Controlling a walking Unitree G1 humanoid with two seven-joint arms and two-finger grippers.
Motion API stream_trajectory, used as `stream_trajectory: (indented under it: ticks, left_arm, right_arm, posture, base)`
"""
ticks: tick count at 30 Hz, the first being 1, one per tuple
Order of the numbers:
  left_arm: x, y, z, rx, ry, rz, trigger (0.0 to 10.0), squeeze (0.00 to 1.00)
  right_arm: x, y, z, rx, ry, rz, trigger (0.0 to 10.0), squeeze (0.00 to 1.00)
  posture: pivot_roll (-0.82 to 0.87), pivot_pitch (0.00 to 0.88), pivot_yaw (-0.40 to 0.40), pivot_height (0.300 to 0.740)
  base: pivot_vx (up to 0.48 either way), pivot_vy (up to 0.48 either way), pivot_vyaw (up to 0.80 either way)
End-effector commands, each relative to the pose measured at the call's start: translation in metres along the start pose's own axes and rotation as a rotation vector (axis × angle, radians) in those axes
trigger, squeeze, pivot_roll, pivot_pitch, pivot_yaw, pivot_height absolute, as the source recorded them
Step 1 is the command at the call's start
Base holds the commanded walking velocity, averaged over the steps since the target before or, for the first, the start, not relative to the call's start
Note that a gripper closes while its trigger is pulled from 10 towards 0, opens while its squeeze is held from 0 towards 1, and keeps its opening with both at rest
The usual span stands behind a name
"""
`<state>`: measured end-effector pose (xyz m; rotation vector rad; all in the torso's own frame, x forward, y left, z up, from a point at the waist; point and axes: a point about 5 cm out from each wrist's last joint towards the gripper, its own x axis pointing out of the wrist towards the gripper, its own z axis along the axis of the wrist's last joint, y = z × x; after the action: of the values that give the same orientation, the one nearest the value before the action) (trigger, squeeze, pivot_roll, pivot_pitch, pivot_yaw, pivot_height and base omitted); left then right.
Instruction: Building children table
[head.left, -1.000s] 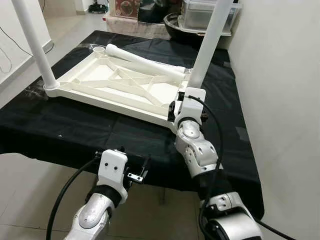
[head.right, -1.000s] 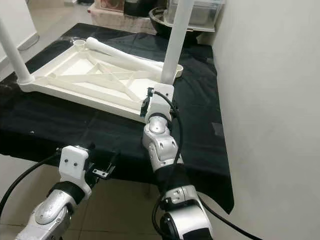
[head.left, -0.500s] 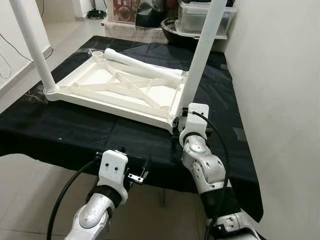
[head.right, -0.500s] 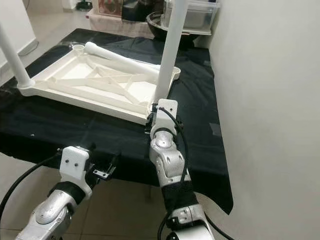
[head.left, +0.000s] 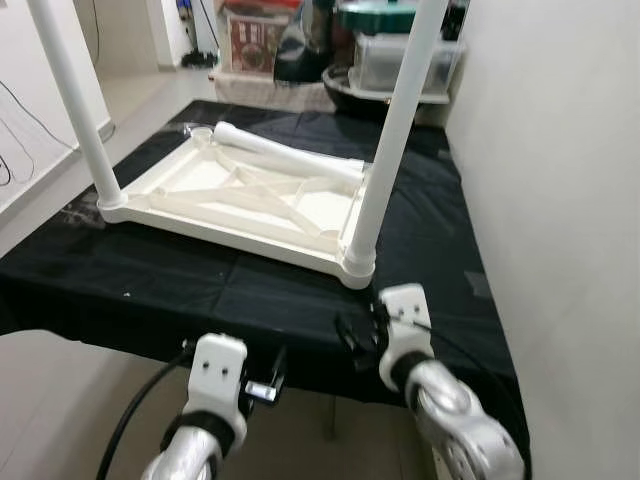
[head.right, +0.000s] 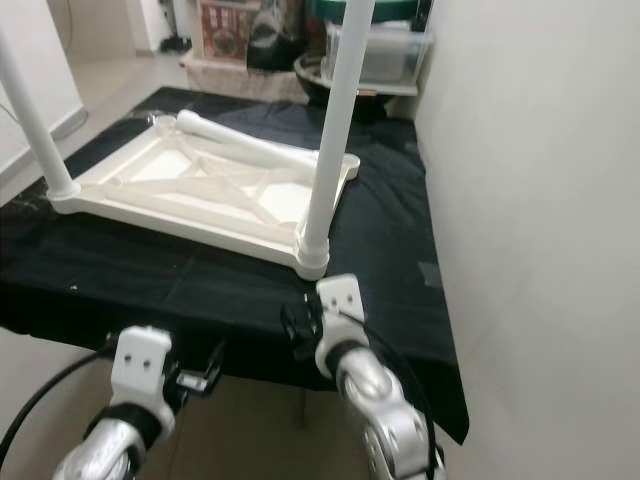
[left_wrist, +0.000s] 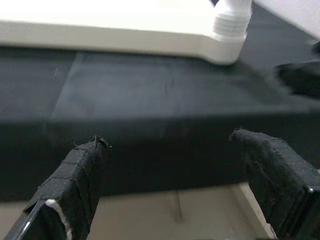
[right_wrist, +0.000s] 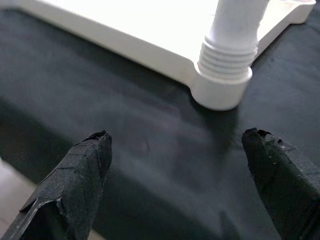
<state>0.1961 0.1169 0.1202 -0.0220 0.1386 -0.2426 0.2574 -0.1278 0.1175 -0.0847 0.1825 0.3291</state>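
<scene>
right gripper (right_wrist: 175, 165): fingers spread wide, nothing between them, touching nothing; hovers over the black cloth (head.left: 200, 290) just short of the near-right leg's socket
right fingers (right_wrist: 75, 175): black, padded tips, pointed at the socket from the near side
right arm: silver, forearm rising from the near edge, wrist bent toward the tabletop (head.left: 250, 195)
left gripper (left_wrist: 175, 175): fingers wide apart, empty; sits off the near edge of the cloth, above its level, well apart from the tabletop
left arm: silver, low at near-left, black cable running down from the wrist
tabletop: white, upside down on the cloth, ribbed underside facing up with diagonal braces
near-right leg (head.left: 390, 140): white tube, upright, screwed into the tabletop's near-right corner socket (right_wrist: 222, 85); thread rings show above the socket
near-left leg (head.left: 75, 110): white, upright in the tabletop's near-left corner
loose leg (head.left: 290, 152): lying flat across the tabletop's far side
far-left socket (head.left: 200, 131): open ring, no leg in it
cloth: black, covers the work surface under the tabletop, hangs over the near edge
wall (head.left: 560, 150): pale, right of the tabletop
clear bin (head.left: 405, 60): beyond the tabletop's far side, with other clutter, too blurred to name
</scene>
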Motion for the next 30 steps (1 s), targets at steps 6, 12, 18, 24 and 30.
stream_trajectory:
  ticks: [6,12,18,24,30]
  left_arm:
    - [-0.001,0.004,-0.007,-0.006,0.025,0.064,10.0,0.00]
    - [0.002,0.006,-0.012,-0.006,0.045,0.103,10.0,0.00]
    - [0.001,0.007,-0.013,-0.031,0.051,0.128,10.0,0.00]
    - [0.002,0.007,-0.016,-0.033,0.057,0.128,10.0,0.00]
    - [0.005,0.005,-0.016,-0.021,0.059,0.116,10.0,0.00]
  right_arm:
    - [-0.009,0.006,-0.004,0.028,0.004,0.019,10.0,0.00]
    - [-0.013,0.011,-0.012,0.049,0.005,0.031,10.0,0.00]
    - [-0.014,0.004,-0.017,0.066,-0.001,0.001,10.0,0.00]
    - [-0.014,0.003,-0.018,0.064,0.000,-0.010,10.0,0.00]
    - [-0.012,0.004,-0.016,0.055,-0.013,-0.008,10.0,0.00]
  posture:
    - [0.07,0.005,-0.071,0.740]
    - [0.08,0.000,-0.078,0.740]
    - [0.07,0.000,-0.082,0.740]
    - [0.07,0.000,-0.081,0.740]
    - [0.07,0.000,-0.076,0.740]
  base:
    - [0.000,0.000,0.00]
    - [0.000,0.000,0.00]
    - [0.000,0.000,0.00]
    - [0.000,0.000,0.00]
    - [0.000,0.000,0.00]
